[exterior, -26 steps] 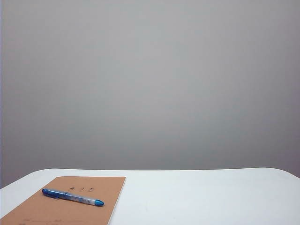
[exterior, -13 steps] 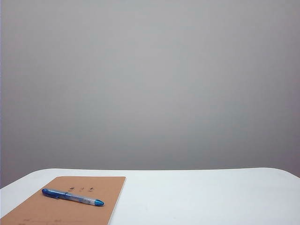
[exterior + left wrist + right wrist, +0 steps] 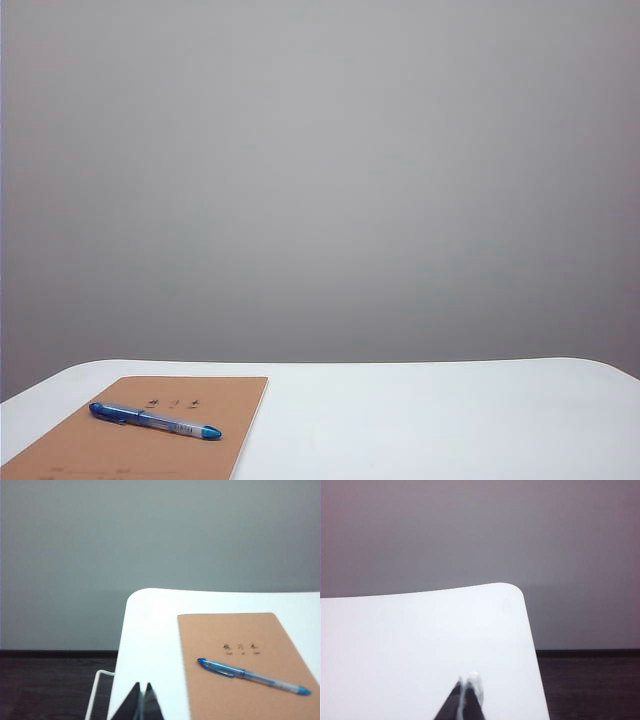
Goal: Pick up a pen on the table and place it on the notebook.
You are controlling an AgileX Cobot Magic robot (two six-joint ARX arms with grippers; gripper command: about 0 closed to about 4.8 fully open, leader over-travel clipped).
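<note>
The blue pen (image 3: pixel 155 420) lies flat across the tan notebook (image 3: pixel 200 440), which rests on the white table (image 3: pixel 430 420) at its front left. In the left wrist view the pen (image 3: pixel 252 676) and notebook (image 3: pixel 240 630) lie ahead, off to one side of my left gripper (image 3: pixel 142 686). That gripper is shut, its dark fingertips together with nothing between them, well short of the notebook. My right gripper (image 3: pixel 466 681) is shut too, empty, over bare table (image 3: pixel 395 640) near a rounded corner. Neither gripper shows in the exterior view.
A white wire frame (image 3: pixel 97 690) stands beside the table's edge over a dark floor (image 3: pixel 45 685). A plain grey wall (image 3: pixel 320 180) fills the background. The table's rounded corner (image 3: pixel 512 590) and dark floor (image 3: pixel 590 685) show in the right wrist view.
</note>
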